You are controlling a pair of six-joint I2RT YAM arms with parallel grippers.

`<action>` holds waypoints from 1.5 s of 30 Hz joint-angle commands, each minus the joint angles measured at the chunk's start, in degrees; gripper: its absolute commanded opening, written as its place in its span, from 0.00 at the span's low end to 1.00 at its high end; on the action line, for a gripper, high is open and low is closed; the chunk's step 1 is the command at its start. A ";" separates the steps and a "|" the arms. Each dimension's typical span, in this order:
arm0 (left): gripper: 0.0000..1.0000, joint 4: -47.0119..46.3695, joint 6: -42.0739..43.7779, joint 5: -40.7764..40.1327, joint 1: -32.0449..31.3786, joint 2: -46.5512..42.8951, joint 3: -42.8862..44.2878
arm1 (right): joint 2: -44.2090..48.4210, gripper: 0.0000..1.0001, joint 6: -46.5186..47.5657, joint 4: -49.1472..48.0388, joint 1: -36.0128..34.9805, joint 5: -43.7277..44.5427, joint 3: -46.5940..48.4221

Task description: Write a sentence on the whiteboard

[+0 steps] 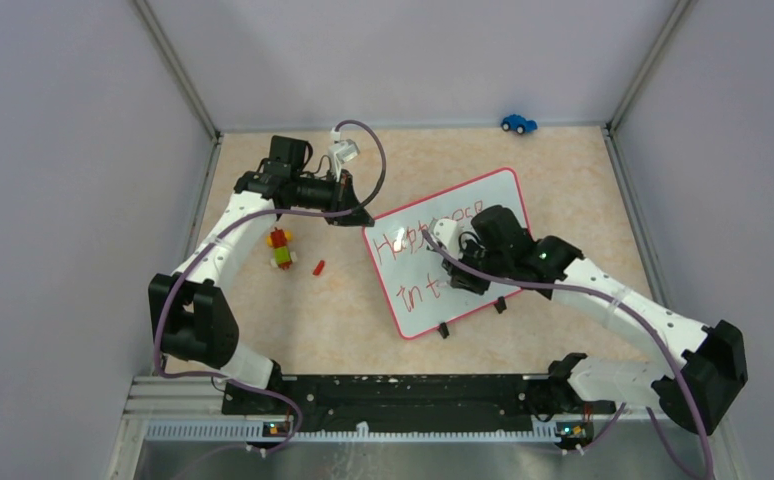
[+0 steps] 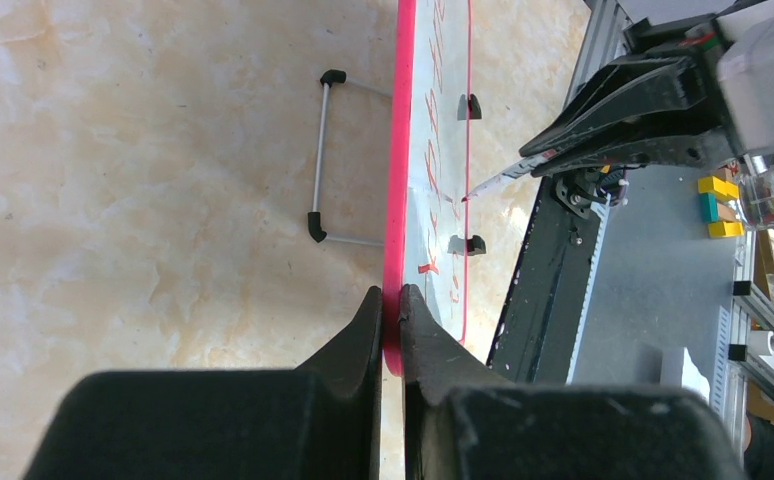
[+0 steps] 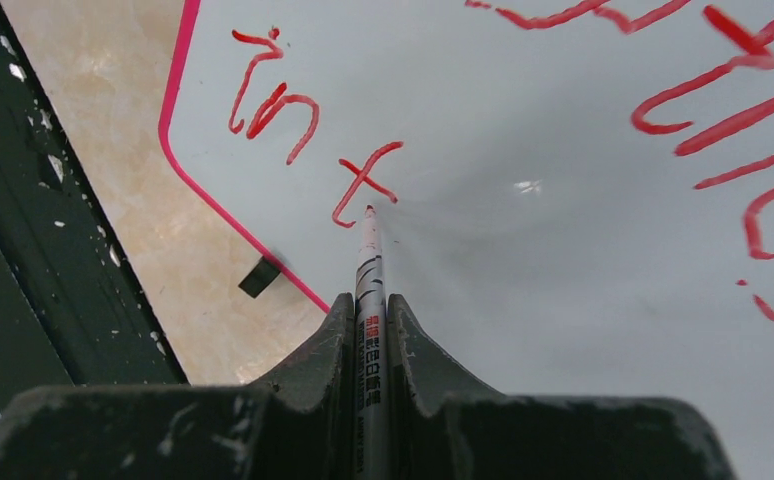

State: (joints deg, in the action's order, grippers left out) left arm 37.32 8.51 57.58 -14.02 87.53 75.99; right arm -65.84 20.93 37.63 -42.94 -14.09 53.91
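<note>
The whiteboard (image 1: 488, 200) stands tilted at mid-table, pink-framed, with two black feet. The sentence (image 1: 410, 240) is red lettering: "Happiness" above, "in t" (image 3: 283, 100) below. My left gripper (image 1: 361, 215) is shut on the board's pink frame (image 2: 399, 150) at its far left corner, and the wrist view shows both fingers (image 2: 390, 292) pinching that edge. My right gripper (image 3: 368, 300) is shut on a white marker (image 3: 368, 265) over the board's lower half. The marker tip hovers just off the board right beside the "t" (image 3: 363, 180). The left wrist view also shows the marker (image 2: 503, 178).
A blue toy car (image 1: 519, 123) sits at the back wall. A small brick figure (image 1: 281, 247) and a loose red piece (image 1: 318, 267) lie left of the board. The board's wire stand (image 2: 319, 160) juts behind it. A black rail (image 1: 393, 395) runs along the near edge.
</note>
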 commanded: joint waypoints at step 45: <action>0.00 3.90 1.93 -2.52 -2.15 1.55 -1.58 | 0.68 0.00 -0.91 -2.88 0.93 2.49 2.06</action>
State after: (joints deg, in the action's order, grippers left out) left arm 37.50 8.69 57.56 -14.02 87.53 75.99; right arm -65.69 20.82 38.59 -42.19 -14.04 51.94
